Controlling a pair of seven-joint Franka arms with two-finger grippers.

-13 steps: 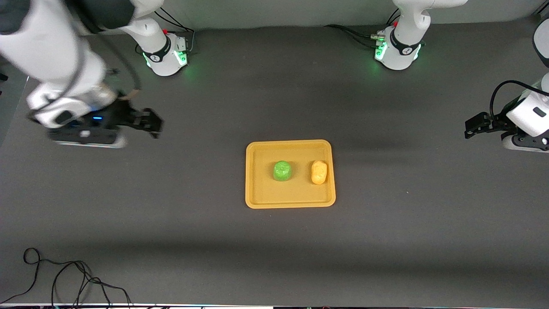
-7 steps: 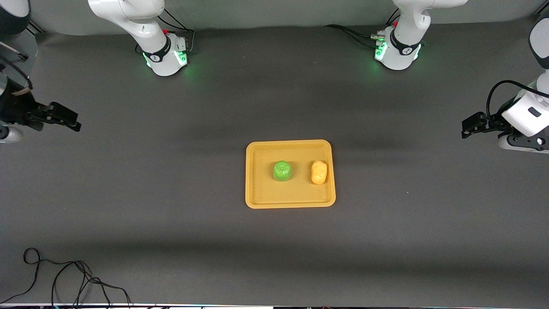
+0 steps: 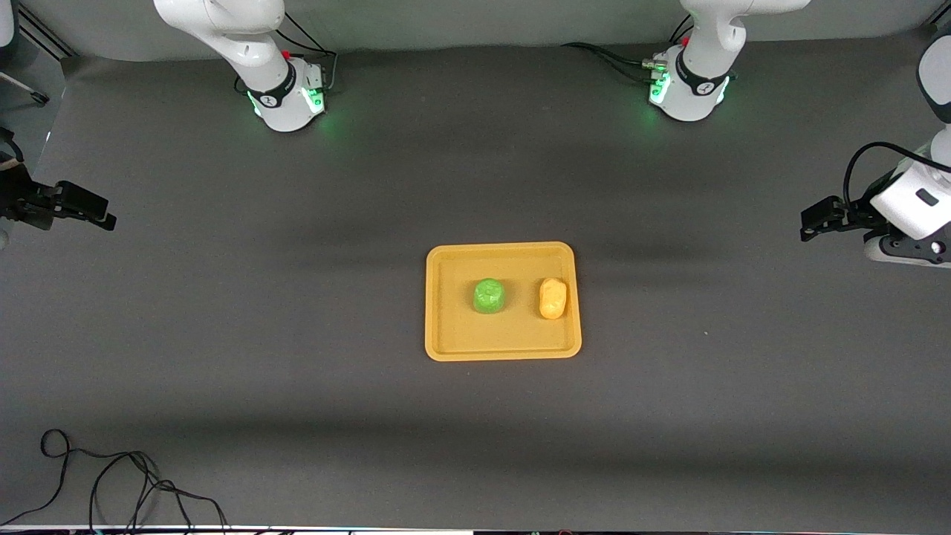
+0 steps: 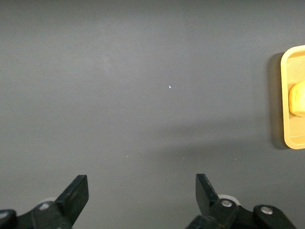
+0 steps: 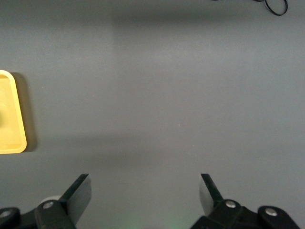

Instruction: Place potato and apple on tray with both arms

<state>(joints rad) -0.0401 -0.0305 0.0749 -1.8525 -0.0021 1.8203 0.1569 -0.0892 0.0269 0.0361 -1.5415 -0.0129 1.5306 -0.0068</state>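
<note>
The yellow-orange tray point(image 3: 448, 336) lies in the middle of the table. The green apple point(image 3: 489, 295) sits on it, and the yellow-orange potato point(image 3: 552, 297) lies beside it, toward the left arm's end. My left gripper point(image 3: 808, 221) is open and empty above the table at the left arm's end; its wrist view shows its gripper point(image 4: 142, 191), the tray's edge point(image 4: 286, 95) and part of the potato point(image 4: 298, 98). My right gripper point(image 3: 104, 212) is open and empty above the table's right-arm end; its wrist view shows its gripper point(image 5: 145, 188) and a tray corner point(image 5: 12, 119).
A black cable point(image 3: 111, 483) lies coiled on the table near the front camera at the right arm's end; it also shows in the right wrist view point(image 5: 274, 5). The two arm bases point(image 3: 286, 93) point(image 3: 687, 89) stand with green lights along the table's edge.
My right arm has drawn back from beside the tray toward its end of the table. My left gripper has barely moved. The apple and potato stay on the tray.
</note>
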